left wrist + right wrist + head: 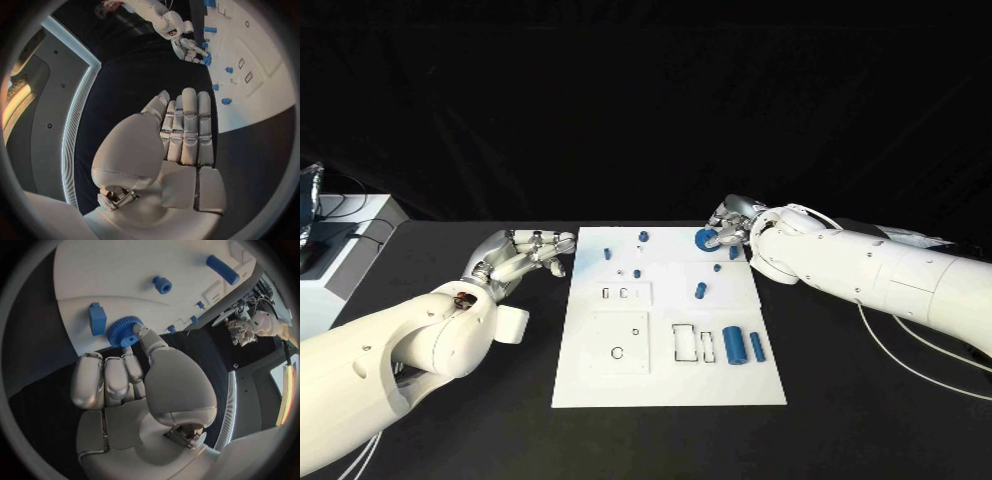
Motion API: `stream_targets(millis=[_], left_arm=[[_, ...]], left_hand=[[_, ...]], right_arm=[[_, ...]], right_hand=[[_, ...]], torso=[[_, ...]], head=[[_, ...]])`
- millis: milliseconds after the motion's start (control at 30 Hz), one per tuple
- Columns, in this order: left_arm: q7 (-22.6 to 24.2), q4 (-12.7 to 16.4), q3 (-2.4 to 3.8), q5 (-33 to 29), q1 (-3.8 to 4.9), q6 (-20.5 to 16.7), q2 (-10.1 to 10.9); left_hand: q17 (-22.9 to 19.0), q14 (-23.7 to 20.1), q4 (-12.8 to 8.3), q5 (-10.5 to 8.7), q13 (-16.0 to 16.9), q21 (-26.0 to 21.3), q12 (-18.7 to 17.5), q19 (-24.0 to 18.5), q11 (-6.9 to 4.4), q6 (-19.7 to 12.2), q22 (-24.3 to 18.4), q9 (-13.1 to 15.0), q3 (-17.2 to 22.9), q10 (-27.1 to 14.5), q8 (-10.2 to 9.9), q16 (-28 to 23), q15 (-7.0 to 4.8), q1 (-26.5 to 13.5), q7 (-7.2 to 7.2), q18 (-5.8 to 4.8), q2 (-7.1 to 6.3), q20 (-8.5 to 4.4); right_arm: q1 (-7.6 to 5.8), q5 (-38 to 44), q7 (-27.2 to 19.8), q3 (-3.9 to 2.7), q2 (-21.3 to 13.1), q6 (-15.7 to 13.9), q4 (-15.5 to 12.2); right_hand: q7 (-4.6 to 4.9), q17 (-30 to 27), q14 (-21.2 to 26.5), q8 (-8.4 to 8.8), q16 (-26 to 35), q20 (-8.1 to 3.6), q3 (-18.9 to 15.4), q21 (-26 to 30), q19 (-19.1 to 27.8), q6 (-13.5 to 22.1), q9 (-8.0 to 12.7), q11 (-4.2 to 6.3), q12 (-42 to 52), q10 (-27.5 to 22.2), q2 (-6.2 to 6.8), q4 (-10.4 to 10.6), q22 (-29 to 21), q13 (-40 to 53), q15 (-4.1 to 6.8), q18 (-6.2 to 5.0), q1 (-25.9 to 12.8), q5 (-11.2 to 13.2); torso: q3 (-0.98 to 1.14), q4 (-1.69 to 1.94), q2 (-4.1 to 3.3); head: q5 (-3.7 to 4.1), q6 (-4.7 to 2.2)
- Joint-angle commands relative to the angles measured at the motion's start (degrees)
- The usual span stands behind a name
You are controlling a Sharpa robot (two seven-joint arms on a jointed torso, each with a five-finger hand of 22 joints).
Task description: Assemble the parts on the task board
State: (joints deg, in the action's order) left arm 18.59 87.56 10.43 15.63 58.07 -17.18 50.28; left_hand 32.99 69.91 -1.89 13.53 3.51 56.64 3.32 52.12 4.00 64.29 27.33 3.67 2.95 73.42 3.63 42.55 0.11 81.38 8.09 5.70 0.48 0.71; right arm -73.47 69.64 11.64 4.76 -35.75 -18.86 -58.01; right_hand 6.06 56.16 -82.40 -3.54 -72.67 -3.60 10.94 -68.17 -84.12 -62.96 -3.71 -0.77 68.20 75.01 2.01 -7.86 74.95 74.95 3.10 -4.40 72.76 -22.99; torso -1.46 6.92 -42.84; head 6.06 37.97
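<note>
The white task board (668, 385) lies mid-table. At its far right corner my right hand (737, 222) pinches a blue gear (707, 238) between thumb and a fingertip. In the right wrist view the thumb meets the gear (123, 332) at the board's edge, beside a blue block (97, 318). My left hand (524, 252) holds nothing, with its fingers partly curled, just off the board's far left corner. Two blue cylinders (734, 347) lie side by side at the board's near right. Small blue pegs (700, 291) stand across the far half.
A white box (343, 270) stands at the table's left edge. Cables (935, 360) trail beneath my right arm. The board has a raised square plate (620, 343) and rectangular slots (685, 342) in its near half.
</note>
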Motion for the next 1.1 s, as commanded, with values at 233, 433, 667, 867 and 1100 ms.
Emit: stream_targets(millis=[233, 433, 667, 867, 1100], left_arm=[[0.4, 0.1, 0.05, 0.3, -0.01, 1.0, -0.1], [0.4, 0.1, 0.05, 0.3, -0.02, 1.0, -0.1], [0.4, 0.2, 0.05, 0.3, -0.02, 1.1, -0.2], [0.3, 0.2, 0.05, 0.3, -0.02, 1.2, -0.4], [0.3, 0.2, 0.05, 0.3, -0.02, 1.3, -0.5]], left_hand=[[0.0, -0.3, 0.0, 0.07, 0.1, 0.3, 0.2, -0.5, 0.0, -0.5, -0.1, 0.1, 0.3, -0.5, 0.1, 0.4, -0.06, 0.1, 0.14, 1.09, -0.39, -0.09], [0.0, -0.3, 0.0, 0.07, 0.1, 0.3, 0.2, -0.5, 0.0, -0.5, -0.1, 0.1, 0.3, -0.5, 0.1, 0.4, -0.06, 0.1, 0.14, 1.09, -0.39, -0.09], [0.0, -0.3, 0.0, 0.07, 0.1, 0.3, 0.2, -0.5, 0.0, -0.5, -0.1, 0.1, 0.3, -0.5, 0.1, 0.4, -0.06, 0.1, 0.14, 1.09, -0.39, -0.09], [0.0, -0.3, 0.0, 0.07, 0.1, 0.3, 0.2, -0.5, 0.0, -0.5, -0.1, 0.1, 0.3, -0.5, 0.1, 0.4, -0.06, 0.1, 0.14, 1.09, -0.39, -0.09], [0.0, -0.3, 0.0, 0.07, 0.1, 0.3, 0.2, -0.5, 0.0, -0.5, -0.1, 0.1, 0.3, -0.5, 0.1, 0.4, -0.06, 0.1, 0.14, 1.09, -0.39, -0.09]], right_arm=[[0.17, 5.2, -3.8, 0.07, -0.7, -7.6, -3.6], [0.16, 7.9, -4.3, 0.04, -0.8, -9.7, -7.4], [0.18, 12.0, -4.0, 0.08, 2.2, -11.0, -8.9], [0.53, 14.0, -3.7, 0.24, 5.3, -11.9, -7.9], [1.3, 14.7, -3.7, 0.44, 8.4, -11.9, -5.6]], right_hand=[[0.1, 0.6, -0.1, -0.47, 0.4, -0.64, 1.4, -0.6, -2.7, -3.3, -0.4, 0.4, -0.6, 0.4, -2.53, -2.1, 9.5, 2.7, 0.46, 0.03, -0.6, -0.2], [-0.02, 0.7, -0.1, -0.49, 0.4, -0.66, 1.0, -0.7, -2.7, -3.5, -0.4, 0.46, -0.6, 0.6, -2.09, -2.0, 9.5, 2.7, 0.49, 0.05, -1.0, 0.2], [0.05, 0.9, -0.1, -0.36, 0.4, -0.67, 0.6, -0.7, -2.7, -3.3, -0.4, 0.41, -0.6, 0.7, -1.74, -2.0, 9.5, 2.8, 0.49, 0.08, -1.2, 0.6], [0.1, 0.9, -0.1, -0.32, 0.4, -0.66, 0.5, -0.7, -2.7, -3.1, -0.3, 0.38, -0.7, 0.7, -1.64, -1.9, 9.5, 2.8, 0.47, 0.08, -1.2, 0.7], [0.18, 0.9, -0.1, -0.31, 0.5, -0.62, 0.3, -0.6, -2.7, -2.9, -0.3, 0.33, -0.9, 0.6, -1.5, -1.7, 9.5, 2.7, 0.42, 0.06, -1.2, 0.7]], torso=[[-0.03, 0.04, 0.02], [-0.09, -0.04, 0.05], [-0.12, 0.07, -0.01], [-0.11, 0.24, -0.06], [-0.13, 0.21, -0.14]], head=[[-0.19, -0.24], [-0.33, -0.39], [-0.44, -0.63], [-0.56, -0.67], [-0.78, -0.61]])
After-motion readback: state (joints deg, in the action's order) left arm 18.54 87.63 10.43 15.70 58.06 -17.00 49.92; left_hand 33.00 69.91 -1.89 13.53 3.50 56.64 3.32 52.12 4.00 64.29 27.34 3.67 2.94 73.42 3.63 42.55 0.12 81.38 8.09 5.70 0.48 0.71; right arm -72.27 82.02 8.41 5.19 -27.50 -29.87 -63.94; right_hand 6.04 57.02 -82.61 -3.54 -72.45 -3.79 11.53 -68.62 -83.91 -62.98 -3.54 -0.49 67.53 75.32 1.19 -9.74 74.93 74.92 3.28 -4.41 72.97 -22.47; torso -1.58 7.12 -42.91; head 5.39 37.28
